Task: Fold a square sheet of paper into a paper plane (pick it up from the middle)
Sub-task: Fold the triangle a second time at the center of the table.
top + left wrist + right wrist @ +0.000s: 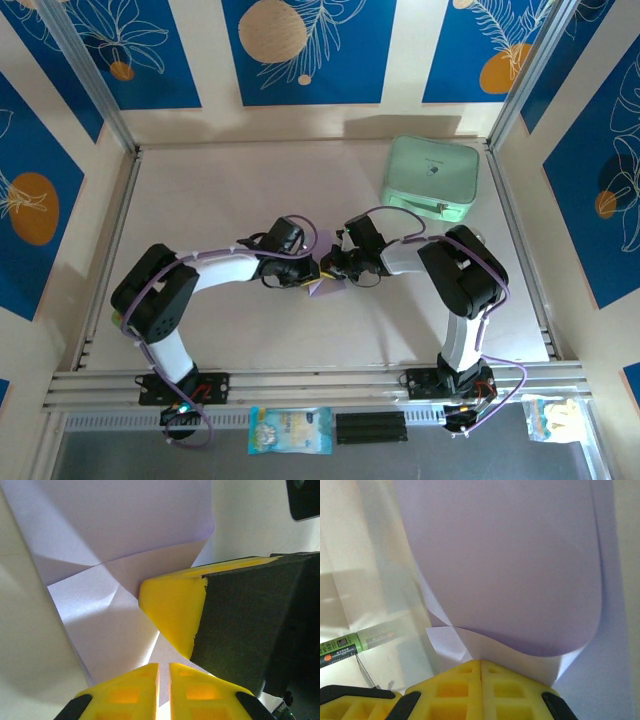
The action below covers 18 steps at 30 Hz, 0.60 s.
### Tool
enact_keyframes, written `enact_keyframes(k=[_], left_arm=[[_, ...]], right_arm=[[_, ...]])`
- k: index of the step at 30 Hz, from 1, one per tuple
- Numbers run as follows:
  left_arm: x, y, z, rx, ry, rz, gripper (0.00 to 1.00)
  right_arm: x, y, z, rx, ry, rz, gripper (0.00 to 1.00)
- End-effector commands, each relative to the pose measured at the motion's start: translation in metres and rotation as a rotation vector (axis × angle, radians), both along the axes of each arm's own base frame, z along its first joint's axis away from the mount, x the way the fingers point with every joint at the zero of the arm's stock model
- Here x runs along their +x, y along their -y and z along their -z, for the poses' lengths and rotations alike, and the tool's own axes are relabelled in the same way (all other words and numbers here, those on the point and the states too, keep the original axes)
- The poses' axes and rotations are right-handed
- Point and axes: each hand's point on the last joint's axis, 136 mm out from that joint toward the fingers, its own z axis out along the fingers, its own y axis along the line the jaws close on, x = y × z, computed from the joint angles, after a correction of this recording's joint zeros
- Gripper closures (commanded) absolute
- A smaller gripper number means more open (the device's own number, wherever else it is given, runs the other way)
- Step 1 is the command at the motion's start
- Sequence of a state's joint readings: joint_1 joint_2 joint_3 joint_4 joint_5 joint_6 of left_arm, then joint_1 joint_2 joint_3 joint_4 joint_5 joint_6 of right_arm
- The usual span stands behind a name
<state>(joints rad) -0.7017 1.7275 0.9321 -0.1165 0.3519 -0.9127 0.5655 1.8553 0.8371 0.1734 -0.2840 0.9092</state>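
Mid-table, the right gripper [480, 664] is pressed together, pinching the lilac sheet of paper [510, 570], which bows up from its grip. Facing it from 9 o'clock, the left gripper [163, 669] shows a thin slit between its jaws at the paper. It does not grip yet. A mint-green case [432, 178] lies at 1 o'clock on the table [250, 190].
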Motion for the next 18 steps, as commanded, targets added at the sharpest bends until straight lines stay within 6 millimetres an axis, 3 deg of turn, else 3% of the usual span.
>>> enact_keyframes(k=[1, 18], left_arm=[[-0.003, 0.005, 0.007, 0.008, -0.030, 0.015, 0.86], [-0.021, -0.006, 0.031, 0.093, -0.088, 0.103, 0.88]], right_arm=[[-0.033, 0.045, 0.068, -0.242, -0.148, 0.058, 0.98], [-0.033, 0.047, 0.071, -0.236, -0.172, 0.066, 0.98]])
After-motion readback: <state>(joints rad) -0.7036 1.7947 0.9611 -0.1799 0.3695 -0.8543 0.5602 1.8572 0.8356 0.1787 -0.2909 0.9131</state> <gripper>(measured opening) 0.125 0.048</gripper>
